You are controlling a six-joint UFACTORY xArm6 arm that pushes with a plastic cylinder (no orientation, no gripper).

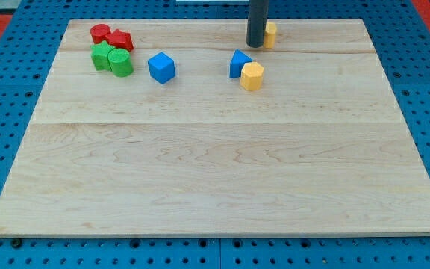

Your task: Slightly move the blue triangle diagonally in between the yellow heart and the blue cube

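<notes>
The blue triangle (pixel 239 63) lies near the view's top, right of centre, touching a yellow block (pixel 252 76) at its lower right. The blue cube (pixel 161 67) stands to the triangle's left. Another yellow block (pixel 270 33), partly hidden by the rod, lies at the top edge; which of the two yellow blocks is the heart I cannot tell. My tip (pixel 256 45) rests on the board just above the blue triangle, right beside that upper yellow block.
Two red blocks (pixel 110 36) and two green blocks (pixel 112 59) cluster at the view's top left. The wooden board (pixel 215 164) lies on a blue perforated table.
</notes>
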